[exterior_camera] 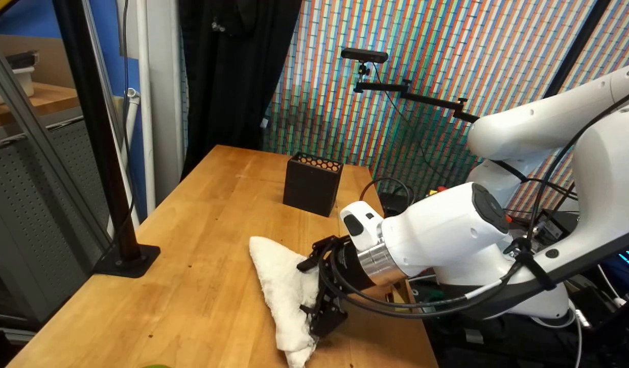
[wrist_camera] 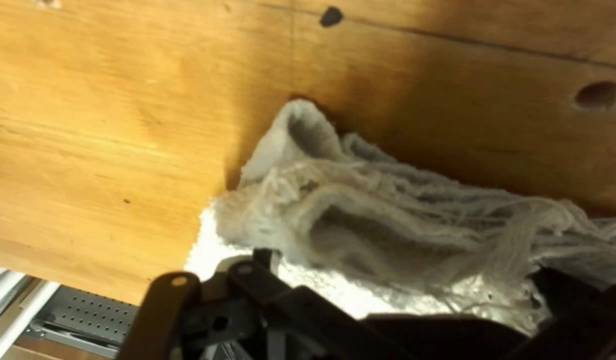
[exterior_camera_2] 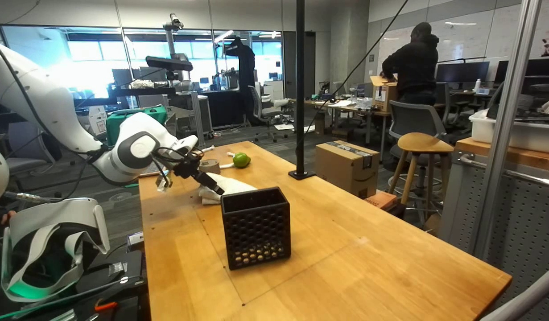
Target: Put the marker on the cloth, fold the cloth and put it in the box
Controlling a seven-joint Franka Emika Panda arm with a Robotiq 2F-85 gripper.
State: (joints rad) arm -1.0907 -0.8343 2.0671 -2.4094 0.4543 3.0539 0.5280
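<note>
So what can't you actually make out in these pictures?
Marker: visible in no view; folds of the cloth may hide it.
One end of the cloth: cut off by the right edge, wrist view.
Floor of the box: hidden by its near wall in an exterior view.
Whether the open gripper presses on the cloth: too dark and blurred in the wrist view.
Green sliver: cut off by an exterior view's bottom edge.

off-white cloth (exterior_camera: 286, 286), black honeycomb-patterned box (exterior_camera_2: 256, 229)
</note>
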